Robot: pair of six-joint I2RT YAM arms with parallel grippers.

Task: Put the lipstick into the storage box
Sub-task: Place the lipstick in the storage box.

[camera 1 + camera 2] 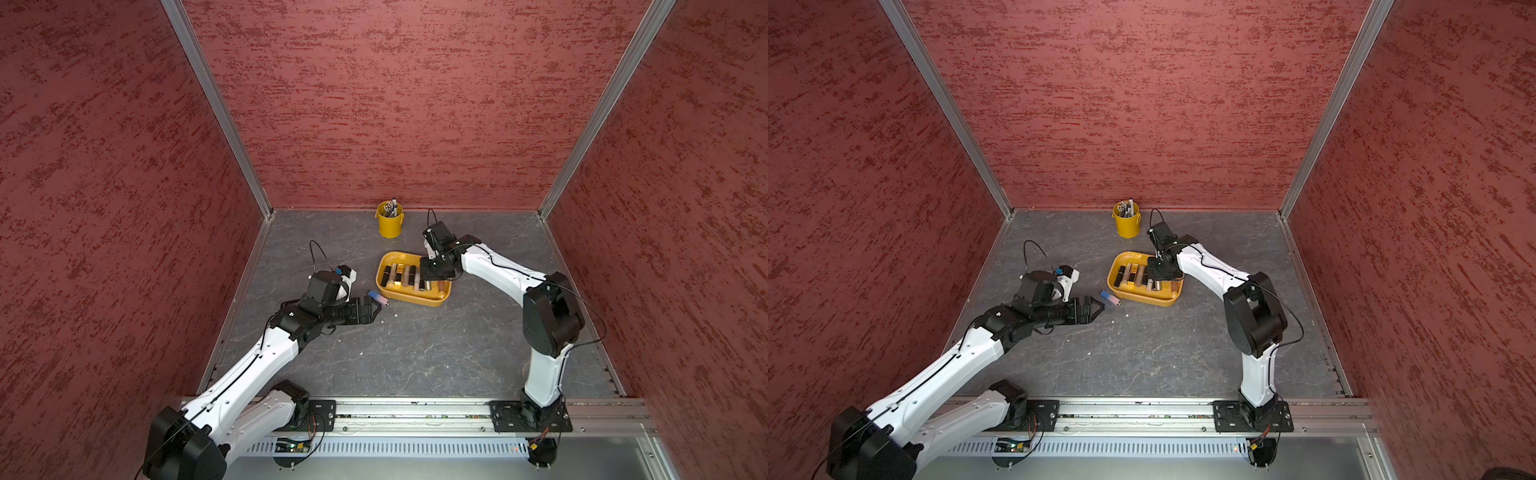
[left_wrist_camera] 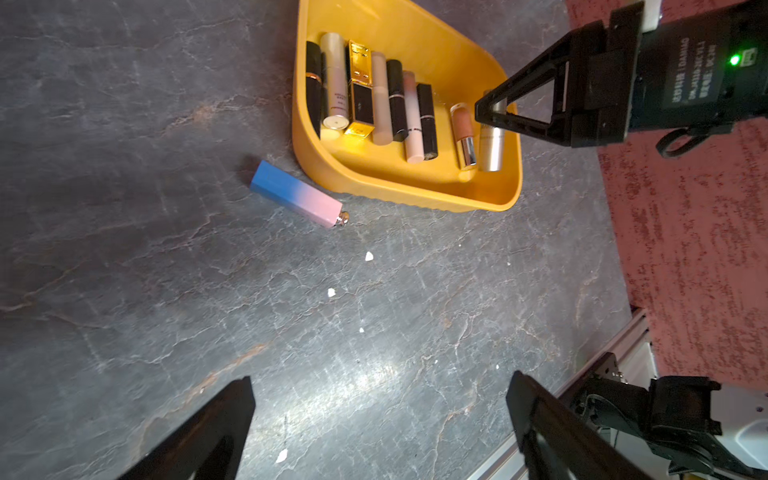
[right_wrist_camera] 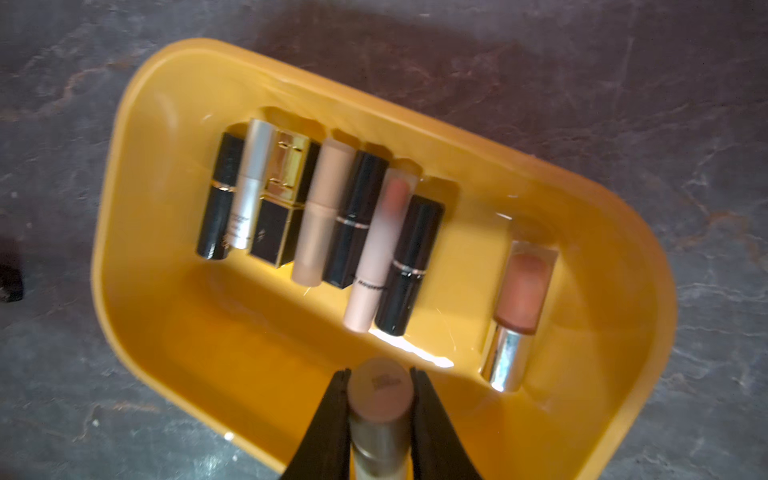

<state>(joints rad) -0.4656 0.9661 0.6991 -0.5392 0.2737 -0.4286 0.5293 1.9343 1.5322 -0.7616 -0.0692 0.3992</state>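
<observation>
Bimanual tabletop scene over a dark marbled table point(image 1: 415, 353), both arms visible in both top views. At the far side, right gripper point(image 1: 430, 277) above the storage box point(image 1: 415, 300), jaws narrow and clamped on a held lipstick point(image 3: 379, 395) with a pinkish-beige cap and metallic barrel. Grip on 2 opposite sides just behind the cap end, clearest in the right wrist view. Contact between held lipstick and box floor: impossible to tell.

Inside the storage box, a row of 7 lipsticks point(image 3: 324, 216) lying side by side and touching. Apart from that row, 1 peach lipstick point(image 3: 521, 307) with a chrome base, just beside the held lipstick in the left wrist view.

On the side of the box facing the left arm, left gripper point(image 2: 380, 379) spread wide, holding nothing, hovering above the table. Between it and the box, a blue-to-pink lipstick point(image 2: 297, 193) lying flat on the table, outside the box and just beside its ribbed outer wall.

Behind the box, near the back wall, an upright yellow bucket point(image 1: 390, 224) filled with pens.
</observation>
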